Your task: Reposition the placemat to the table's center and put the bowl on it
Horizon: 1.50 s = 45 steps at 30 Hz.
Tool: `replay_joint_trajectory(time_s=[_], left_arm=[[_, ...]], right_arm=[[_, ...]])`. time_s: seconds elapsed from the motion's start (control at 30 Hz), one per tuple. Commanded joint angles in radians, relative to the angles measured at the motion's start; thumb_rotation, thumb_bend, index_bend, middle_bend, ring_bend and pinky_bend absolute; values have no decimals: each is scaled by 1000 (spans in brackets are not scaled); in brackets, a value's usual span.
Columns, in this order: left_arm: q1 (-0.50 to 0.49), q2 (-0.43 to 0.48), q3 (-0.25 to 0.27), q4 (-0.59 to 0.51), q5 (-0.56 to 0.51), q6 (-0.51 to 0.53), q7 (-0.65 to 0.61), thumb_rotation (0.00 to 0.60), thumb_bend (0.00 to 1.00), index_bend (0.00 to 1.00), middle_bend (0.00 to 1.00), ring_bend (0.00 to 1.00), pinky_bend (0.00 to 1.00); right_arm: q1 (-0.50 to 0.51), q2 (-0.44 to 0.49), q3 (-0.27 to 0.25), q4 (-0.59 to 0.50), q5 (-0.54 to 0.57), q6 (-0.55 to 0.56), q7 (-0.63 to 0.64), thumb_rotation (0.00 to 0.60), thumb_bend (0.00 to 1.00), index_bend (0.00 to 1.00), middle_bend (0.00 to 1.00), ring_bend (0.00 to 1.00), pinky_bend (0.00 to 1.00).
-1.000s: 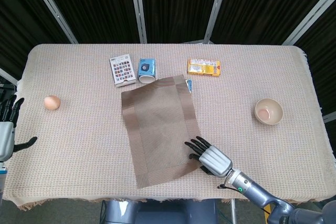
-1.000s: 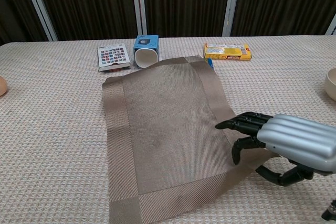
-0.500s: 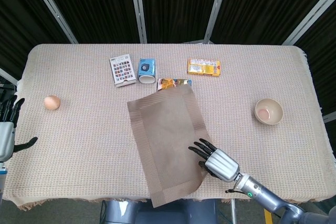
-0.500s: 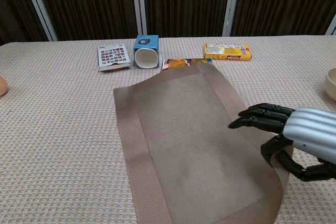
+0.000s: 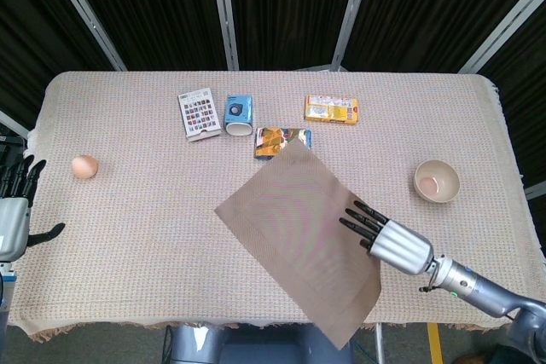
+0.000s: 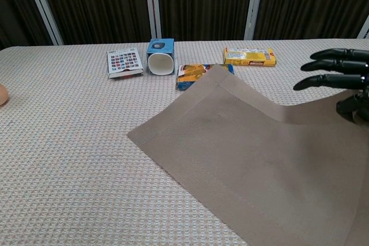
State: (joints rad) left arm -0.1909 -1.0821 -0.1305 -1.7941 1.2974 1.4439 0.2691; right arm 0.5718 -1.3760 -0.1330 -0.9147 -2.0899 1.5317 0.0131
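Note:
The brown placemat [image 5: 294, 236] lies skewed at the table's front middle, its near corner past the front edge. Its right side is lifted off the cloth in the chest view, where the placemat [image 6: 242, 148] rises toward my right hand [image 6: 340, 76]. My right hand [image 5: 388, 242] grips that raised edge, fingers stretched over the top and the thumb under it. The beige bowl [image 5: 437, 181] stands upright on the right side of the table, apart from the mat; the chest view does not show it. My left hand [image 5: 13, 210] hovers open at the table's left edge, holding nothing.
An egg [image 5: 84, 166] lies at the far left. Along the back stand a patterned card box [image 5: 197, 113], a blue box with a white cup in its open front and a yellow box [image 5: 332, 109]. An orange-blue packet [image 5: 277, 140] touches the mat's far corner.
My right hand rose and moved right with the mat's edge. The mat slid toward me, turned and lifted on its right side, uncovering the orange-blue packet.

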Motion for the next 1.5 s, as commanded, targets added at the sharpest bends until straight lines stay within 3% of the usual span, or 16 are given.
replay_joint_trajectory(time_s=[0.03, 0.27, 0.37, 0.4, 0.5, 0.57, 0.63, 0.77, 0.9, 1.07, 1.13, 1.3, 1.5], left_arm=[[-2, -3, -1, 4, -4, -4, 4, 600, 0, 0, 0, 0, 0], [-8, -11, -3, 21, -22, -18, 14, 600, 0, 0, 0, 0, 0], [-9, -13, -4, 26, -27, -22, 14, 600, 0, 0, 0, 0, 0], [-10, -14, -3, 28, -28, -24, 15, 600, 0, 0, 0, 0, 0], [-11, -16, -1, 31, -26, -25, 18, 600, 0, 0, 0, 0, 0], [-12, -18, 2, 34, -22, -28, 19, 600, 0, 0, 0, 0, 0], [-15, -20, 6, 40, -13, -33, 18, 600, 0, 0, 0, 0, 0], [-27, -29, 15, 63, 24, -49, -2, 600, 0, 0, 0, 0, 0], [-61, -55, 28, 108, 88, -89, -43, 600, 0, 0, 0, 0, 0], [-128, -100, 45, 176, 175, -163, -84, 600, 0, 16, 0, 0, 0], [-164, -129, 50, 213, 215, -197, -112, 600, 0, 45, 0, 0, 0], [-261, -218, 62, 315, 313, -275, -176, 600, 0, 94, 0, 0, 0], [-364, -340, 66, 431, 381, -348, -215, 600, 7, 111, 0, 0, 0]], right_arm=[[83, -16, 42, 152, -12, -13, -15, 600, 541, 819, 118, 0, 23], [180, -94, 34, 402, -35, -27, 5, 600, 499, 815, 130, 0, 24], [190, -116, 31, 453, -28, -30, 16, 600, 453, 777, 125, 0, 25], [191, -130, 32, 480, -20, -27, 22, 600, 421, 714, 116, 0, 20], [189, -154, 32, 531, -4, -18, 23, 600, 249, 241, 32, 0, 3], [175, -169, 51, 552, 33, -25, 28, 600, 120, 15, 0, 0, 0], [152, -178, 86, 544, 89, -20, 56, 600, 20, 0, 0, 0, 0], [96, -176, 159, 495, 210, -6, 90, 600, 0, 0, 0, 0, 0], [19, -120, 215, 346, 331, -29, 132, 600, 0, 0, 0, 0, 0], [-78, 9, 244, 46, 453, -76, 160, 600, 0, 0, 0, 0, 0], [-123, 80, 252, -119, 507, -89, 152, 600, 0, 0, 0, 0, 0], [-224, 216, 245, -457, 603, -85, 80, 600, 0, 0, 0, 0, 0], [-317, 272, 204, -668, 651, -52, 13, 600, 0, 0, 0, 0, 0]])
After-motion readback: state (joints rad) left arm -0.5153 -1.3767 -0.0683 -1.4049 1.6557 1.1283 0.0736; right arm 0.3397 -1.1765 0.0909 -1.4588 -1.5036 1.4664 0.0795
